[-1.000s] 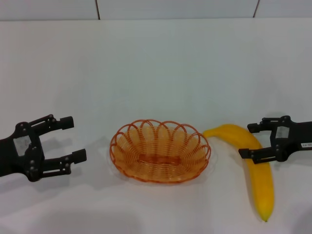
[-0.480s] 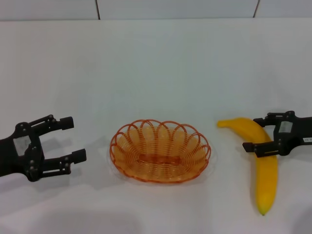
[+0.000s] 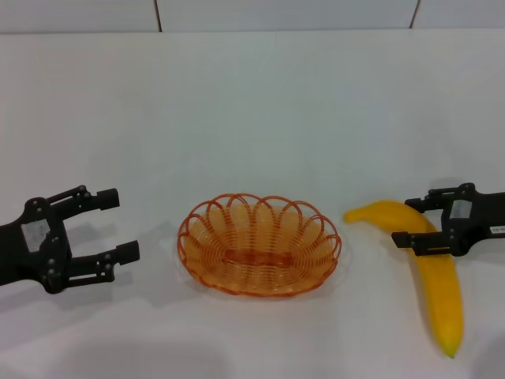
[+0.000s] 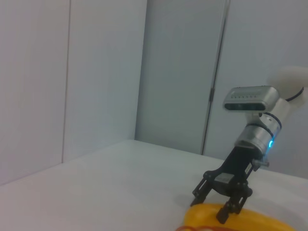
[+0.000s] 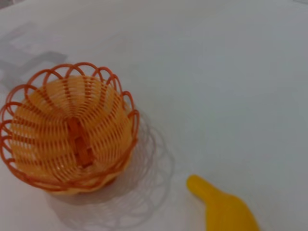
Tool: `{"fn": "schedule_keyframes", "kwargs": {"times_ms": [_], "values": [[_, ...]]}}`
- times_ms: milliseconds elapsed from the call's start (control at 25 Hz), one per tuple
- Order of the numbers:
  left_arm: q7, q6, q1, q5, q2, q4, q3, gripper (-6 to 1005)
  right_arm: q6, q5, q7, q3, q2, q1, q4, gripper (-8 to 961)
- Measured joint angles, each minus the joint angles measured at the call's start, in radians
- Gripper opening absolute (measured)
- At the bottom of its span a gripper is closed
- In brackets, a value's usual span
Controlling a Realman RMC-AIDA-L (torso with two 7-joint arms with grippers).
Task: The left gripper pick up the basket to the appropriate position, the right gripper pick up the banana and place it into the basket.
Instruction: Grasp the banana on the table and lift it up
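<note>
1. Fingers of our right gripper straddle the banana near its upper curve, one finger on each side of the fruit; from the head view we cannot tell whether they press it, so we do not call it a grip.
2. From that gripper the banana runs toward 5 o'clock, its pointed tip ending near the front edge of the white worktop, while its other end pokes out toward 9 o'clock, pointing at the basket.
3. We see the banana lying on the worktop, outside the basket and near its 3 o'clock side without touching it.
4. The basket sits upright at the centre of the worktop with nothing in it; the right wrist view shows its looped rim and woven base, with the banana's end apart from it.
5. Our left gripper hangs at the basket's 9 o'clock side, jaws spread wide, holding nothing and clear of the rim.
6. In the left wrist view we see the right gripper standing over the yellow fruit.
</note>
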Motion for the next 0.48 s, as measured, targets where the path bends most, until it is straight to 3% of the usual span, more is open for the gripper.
{"fn": "schedule_keyframes", "kwargs": {"times_ms": [160,480], "values": [[0.0,0.0,0.001,0.0,0.0,0.0,0.0,881,-0.019,-0.001,-0.002,-0.001,0.0,0.001,-0.003,677],[0.0,0.0,0.001,0.0,0.0,0.0,0.0,881,-0.019,-0.001,-0.001,0.0,0.0,0.002,-0.014,540]]}}
